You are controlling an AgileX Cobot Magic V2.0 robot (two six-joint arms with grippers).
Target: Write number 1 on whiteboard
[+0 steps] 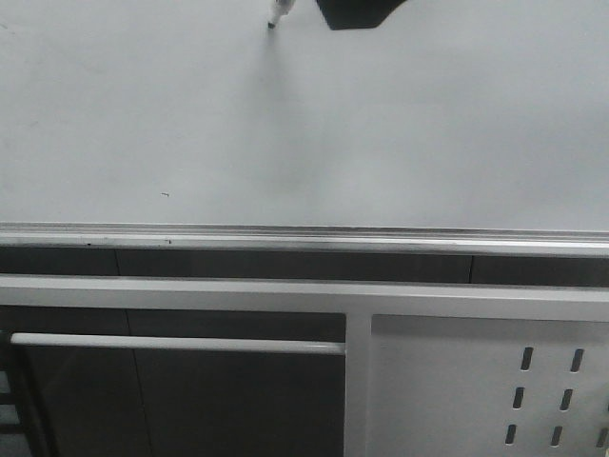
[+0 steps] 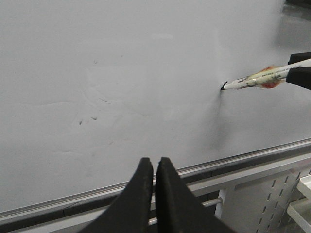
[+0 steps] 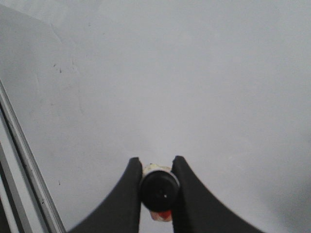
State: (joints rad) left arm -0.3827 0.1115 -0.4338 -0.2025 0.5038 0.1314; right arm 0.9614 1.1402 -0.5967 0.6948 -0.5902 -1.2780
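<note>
The whiteboard fills the upper front view, pale grey-white, with a silver rail along its lower edge. No number 1 stroke shows on it. My right gripper is shut on a white marker with a black end cap. The marker's black tip is at or just off the board near the top of the front view; contact cannot be told. The board also fills the left wrist view. My left gripper is shut and empty, hanging in front of the board's rail.
A tiny dark speck sits low on the board. Below the rail are a grey frame bar, a white horizontal rod and a white perforated panel at lower right.
</note>
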